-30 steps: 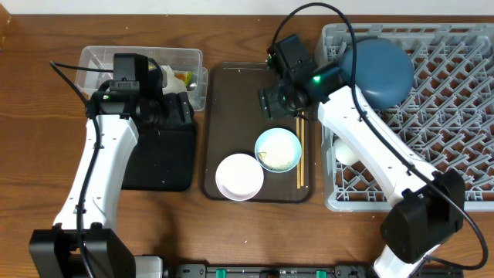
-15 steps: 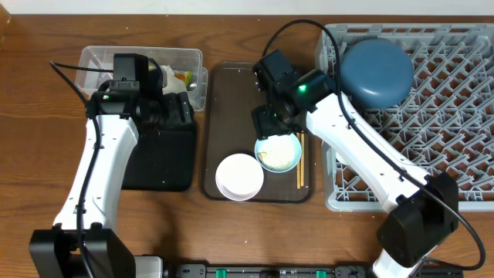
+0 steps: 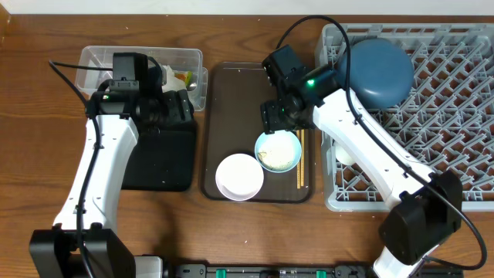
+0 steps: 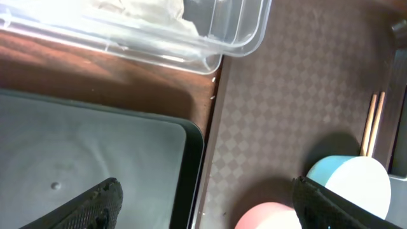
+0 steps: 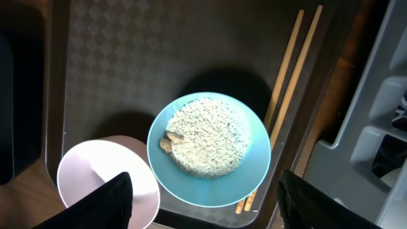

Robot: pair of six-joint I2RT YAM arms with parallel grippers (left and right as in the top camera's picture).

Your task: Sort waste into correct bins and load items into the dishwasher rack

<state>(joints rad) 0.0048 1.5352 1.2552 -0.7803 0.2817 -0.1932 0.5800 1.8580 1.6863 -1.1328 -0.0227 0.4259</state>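
blue bowl (image 5: 261, 159) | white bowl (image 3: 239, 177) | 2 chopsticks (image 5: 289, 70) | left claw (image 4: 206, 197), right claw (image 5: 203, 191) spread, empty

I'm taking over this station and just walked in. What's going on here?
Two robot arms are clearing a meal tray. The right tool hovers open over the light-blue bowl of rice on the brown tray, holding nothing. The white bowl and chopsticks lie beside that bowl. The left tool hangs open and empty near the black tray and the clear tub, which holds a napkin and a wrapper. The dark-blue plate already sits in the rack.
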